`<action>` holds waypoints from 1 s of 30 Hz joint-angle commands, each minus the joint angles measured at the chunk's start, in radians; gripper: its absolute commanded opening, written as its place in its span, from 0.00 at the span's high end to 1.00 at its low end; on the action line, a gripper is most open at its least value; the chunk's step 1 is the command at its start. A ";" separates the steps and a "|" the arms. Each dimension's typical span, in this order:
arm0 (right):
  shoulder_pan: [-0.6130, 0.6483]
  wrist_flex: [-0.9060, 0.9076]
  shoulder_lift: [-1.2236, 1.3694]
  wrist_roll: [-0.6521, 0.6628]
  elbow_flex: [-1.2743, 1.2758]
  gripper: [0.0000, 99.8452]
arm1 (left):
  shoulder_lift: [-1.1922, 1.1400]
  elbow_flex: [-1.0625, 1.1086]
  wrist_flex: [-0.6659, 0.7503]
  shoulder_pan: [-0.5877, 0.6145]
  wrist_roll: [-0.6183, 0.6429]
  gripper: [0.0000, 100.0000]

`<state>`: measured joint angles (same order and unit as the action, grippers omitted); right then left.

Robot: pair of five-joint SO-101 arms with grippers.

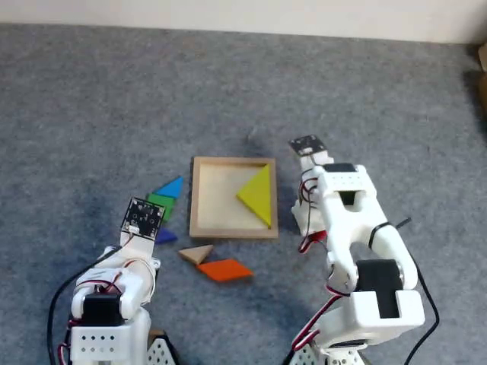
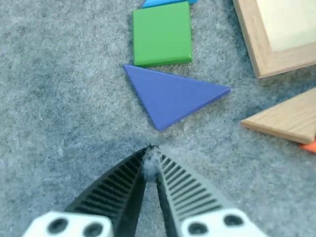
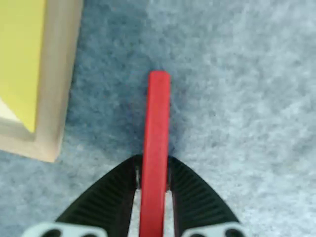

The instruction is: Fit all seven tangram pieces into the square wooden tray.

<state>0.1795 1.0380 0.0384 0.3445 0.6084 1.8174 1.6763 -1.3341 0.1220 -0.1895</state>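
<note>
Right gripper (image 3: 154, 163) clamped on thin red tangram piece (image 3: 159, 108) beside square wooden tray (image 3: 57, 74); next, lay it flat inside; left gripper (image 2: 150, 152) closed, empty

Soft, even overhead light covers the grey desk (image 1: 91, 91); shadows are faint and diffuse, with a thin dark rim under the blue triangle (image 2: 173, 96).

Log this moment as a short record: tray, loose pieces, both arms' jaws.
tray: square wooden tray, holding only the yellow triangle, at its right side
left of tray: light blue piece, green square, blue triangle
near side of tray: wooden triangle, orange parallelogram
left jaws: shut, empty, tips near the blue triangle
right jaws: shut on the red piece, edge-on, right of the tray
</note>
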 commanded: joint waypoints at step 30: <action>0.397 -0.697 -0.348 0.566 0.205 0.99 | 0.002 0.019 -0.006 0.008 0.006 0.99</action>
<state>0.5462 0.4795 -0.2516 0.8922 0.7833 1.8174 1.6763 -1.3341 0.1220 -0.1895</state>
